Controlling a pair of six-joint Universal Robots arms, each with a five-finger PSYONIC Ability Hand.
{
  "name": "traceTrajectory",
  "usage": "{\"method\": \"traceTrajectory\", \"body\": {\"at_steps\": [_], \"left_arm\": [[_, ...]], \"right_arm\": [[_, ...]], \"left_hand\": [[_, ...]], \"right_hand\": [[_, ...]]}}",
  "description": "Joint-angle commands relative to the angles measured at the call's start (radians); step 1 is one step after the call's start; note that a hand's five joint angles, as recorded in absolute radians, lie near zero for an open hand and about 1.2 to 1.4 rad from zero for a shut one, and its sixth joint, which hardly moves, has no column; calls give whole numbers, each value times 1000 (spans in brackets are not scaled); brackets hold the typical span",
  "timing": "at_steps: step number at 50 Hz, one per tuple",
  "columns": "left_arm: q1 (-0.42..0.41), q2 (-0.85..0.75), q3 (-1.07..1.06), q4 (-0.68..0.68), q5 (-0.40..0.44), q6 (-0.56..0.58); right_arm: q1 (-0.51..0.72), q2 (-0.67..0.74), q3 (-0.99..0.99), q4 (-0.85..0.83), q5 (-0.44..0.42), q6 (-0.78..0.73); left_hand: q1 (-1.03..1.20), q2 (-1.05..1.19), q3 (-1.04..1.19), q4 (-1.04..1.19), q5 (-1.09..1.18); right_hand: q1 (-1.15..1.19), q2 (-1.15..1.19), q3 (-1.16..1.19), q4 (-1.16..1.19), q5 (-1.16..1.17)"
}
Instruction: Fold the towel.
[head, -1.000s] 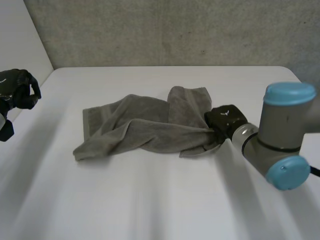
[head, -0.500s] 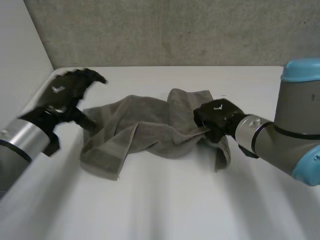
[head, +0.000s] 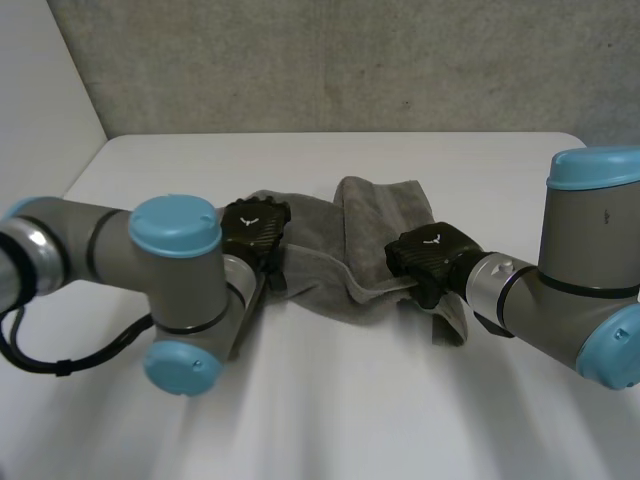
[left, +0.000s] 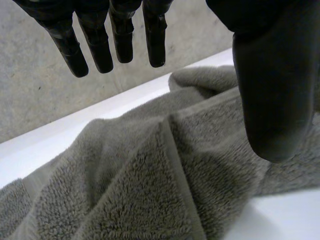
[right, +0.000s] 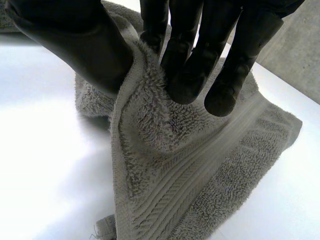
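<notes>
A grey towel (head: 345, 245) lies crumpled in the middle of the white table (head: 350, 420). My left hand (head: 255, 228) hovers over the towel's left part. In the left wrist view its fingers (left: 117, 37) are straight and its thumb stands apart, open above the towel (left: 150, 190) and holding nothing. My right hand (head: 430, 255) is at the towel's right edge. In the right wrist view its thumb (right: 75, 35) and fingers pinch a raised fold of the towel's hemmed edge (right: 145, 100), and the rest of the towel (right: 210, 170) hangs down to the table.
A grey concrete wall (head: 350, 60) rises behind the table's far edge. A white panel (head: 40, 90) stands at the left. My left arm (head: 175, 290) lies across the table's left front, and my right arm (head: 580, 290) stands at the right.
My left arm has swung in from the table's left edge to over the towel, and its hand has opened. The right hand has kept its hold on the towel's edge, barely moving.
</notes>
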Motion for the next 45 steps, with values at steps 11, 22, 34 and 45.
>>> {"method": "traceTrajectory", "body": {"at_steps": [11, 22, 34, 45], "left_arm": [[-1, -177, 161, 0, -105, 61], [7, -149, 158, -8, -137, 181], [54, 96, 2, -43, -120, 184], [123, 462, -122, -54, -93, 176]], "right_arm": [[0, 7, 4, -2, -1, -15], [0, 6, 5, -2, 1, -15], [-15, -27, -21, 10, 6, -13], [-15, -246, -154, 72, 4, 17]], "left_hand": [[-44, -31, -35, -43, 1], [753, 766, 762, 754, 798], [937, 949, 946, 938, 981], [940, 952, 949, 941, 984]], "right_hand": [[83, 92, 68, 60, 67], [83, 92, 68, 60, 67], [83, 92, 68, 60, 67], [83, 92, 68, 60, 67]]}}
